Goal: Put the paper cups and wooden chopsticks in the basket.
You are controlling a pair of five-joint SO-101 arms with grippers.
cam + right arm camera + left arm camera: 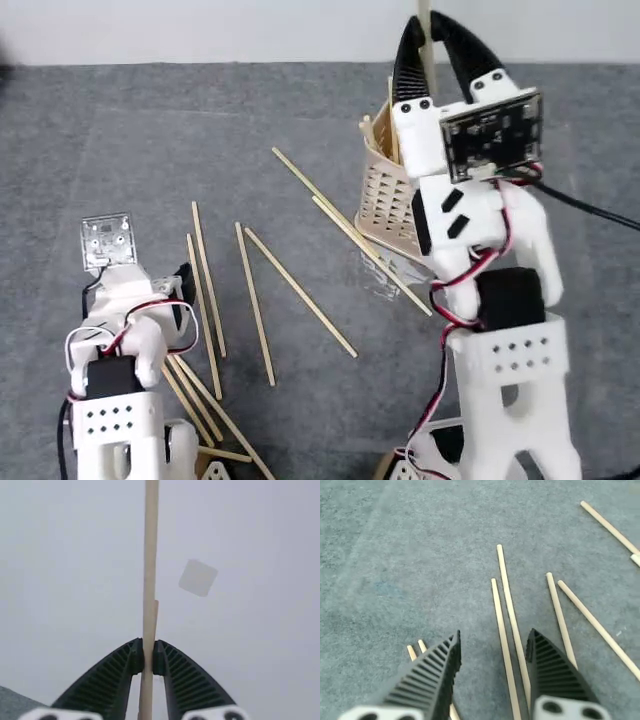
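a wooden chopstick [151, 555] stands upright in the right gripper [148, 647], whose two black fingers are clenched on it near its lower end; a second, shorter stick end shows tight against it in the same grip. in the high view this arm is raised on the right side of the table, its wrist turned up so the gripper points toward the white wall [200, 20] with the stick poking out past the fingertips. just below the gripper, and partly hidden behind the arm, sits the basket [385, 200], a pale lattice one with a few stick ends [392, 115] jutting from its top. the loose chopsticks [300, 290] lie scattered on the grey mat [120, 150] left of the basket: a pair runs diagonally up against the basket's foot, two single ones lie apart in the middle, another pair lies near the left arm, and a crossed cluster sits by that arm's base. the left arm is folded low at the near left corner, wrist bent down toward the mat. the left gripper [492, 637] hangs just over the mat with its fingers spread wide and grasping nothing; two parallel sticks [506, 625] lie in the gap between them, and two more lie just beyond one finger.
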